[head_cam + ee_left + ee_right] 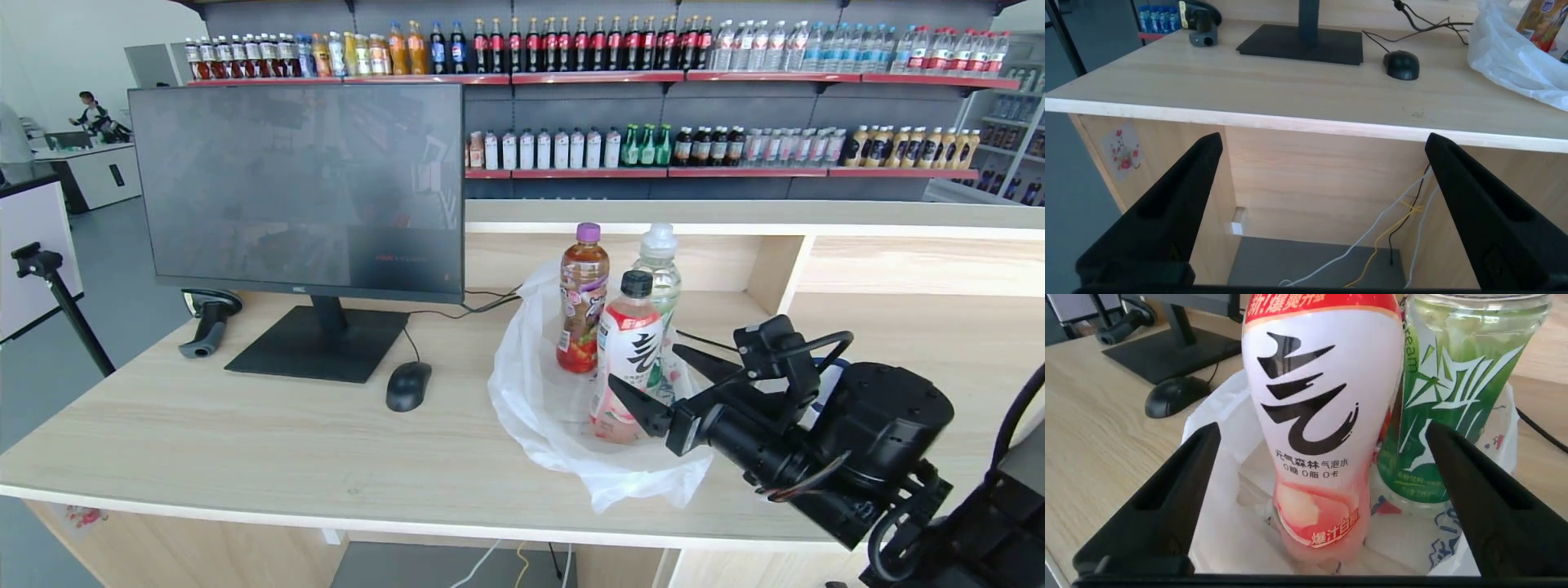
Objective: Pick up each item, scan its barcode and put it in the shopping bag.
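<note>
Shopping bag (522,384), thin white plastic, sits crumpled open on the wooden counter (245,441), to the right of the mouse (408,385) and the monitor (298,188). Three bottles stand upright inside it, close together. The pink-and-white bottle (627,359) with a black cap is nearest the robot. The clear bottle with green label (660,273) is just behind it, and the purple-capped tea bottle (583,298) is to their left, toward the back. Right gripper (645,365) is level with the lower half of the pink-and-white bottle, fingers spread wide. In the right wrist view that bottle (1319,416) sits in the gap ahead of the gripper (1323,433), one finger to each side, and no contact is visible. The green-label bottle (1454,400) is beside it and bag plastic (1221,416) lies around the base. Left gripper (1323,139) hangs below the counter's front edge, fingers wide apart and holding nothing. Its view looks up across the counter (1290,90) to the mouse (1402,64), the bag (1515,53) and the handheld barcode scanner (1204,24). Scanner (211,318) rests on the counter just left of the monitor's base. Shelves of drinks (735,82) line the wall behind.
</note>
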### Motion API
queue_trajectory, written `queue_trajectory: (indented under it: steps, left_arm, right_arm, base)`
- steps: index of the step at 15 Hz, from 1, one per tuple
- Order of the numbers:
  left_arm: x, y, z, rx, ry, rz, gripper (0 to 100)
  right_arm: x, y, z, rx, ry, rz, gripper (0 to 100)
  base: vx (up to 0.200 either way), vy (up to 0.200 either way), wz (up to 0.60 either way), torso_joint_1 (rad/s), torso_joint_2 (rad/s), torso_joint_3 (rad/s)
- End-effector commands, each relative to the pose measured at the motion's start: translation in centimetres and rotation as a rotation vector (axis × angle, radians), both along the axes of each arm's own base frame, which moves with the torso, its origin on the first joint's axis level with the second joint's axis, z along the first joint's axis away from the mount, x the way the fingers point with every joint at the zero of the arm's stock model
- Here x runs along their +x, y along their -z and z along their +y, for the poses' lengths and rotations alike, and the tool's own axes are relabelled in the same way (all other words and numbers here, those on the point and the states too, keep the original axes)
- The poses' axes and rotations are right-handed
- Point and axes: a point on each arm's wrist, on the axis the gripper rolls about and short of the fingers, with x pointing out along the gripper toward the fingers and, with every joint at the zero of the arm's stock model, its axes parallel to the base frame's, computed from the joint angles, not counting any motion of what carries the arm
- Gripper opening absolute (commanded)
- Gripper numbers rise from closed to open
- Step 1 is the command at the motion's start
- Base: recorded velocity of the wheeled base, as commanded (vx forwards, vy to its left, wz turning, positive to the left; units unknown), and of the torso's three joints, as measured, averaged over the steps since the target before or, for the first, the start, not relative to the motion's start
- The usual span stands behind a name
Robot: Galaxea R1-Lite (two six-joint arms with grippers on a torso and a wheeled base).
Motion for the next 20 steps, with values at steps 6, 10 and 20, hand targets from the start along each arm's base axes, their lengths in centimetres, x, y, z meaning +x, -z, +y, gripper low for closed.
queue_trajectory:
  steps: [6, 10, 20]
  left_arm:
    - [0.0, 0.0, 0.0, 0.0, 0.0, -0.001, 100]
    - [0.0, 0.0, 0.0, 0.0, 0.0, 0.001, 100]
    - [0.0, 0.0, 0.0, 0.003, 0.0, -0.001, 100]
  right_arm:
    - [-9.9, -4.1, -9.2, 0.08, 0.188, -0.119, 100]
    - [-11.8, -3.7, -10.6, 0.071, 0.237, 0.002, 100]
    - [-25.0, 3.2, -14.4, -0.231, 0.158, 0.159, 100]
  base:
    - [0.0, 0.0, 0.0, 0.0, 0.0, 0.0]
    - [0.0, 0.0, 0.0, 0.0, 0.0, 0.0]
    - [0.0, 0.0, 0.0, 0.0, 0.0, 0.0]
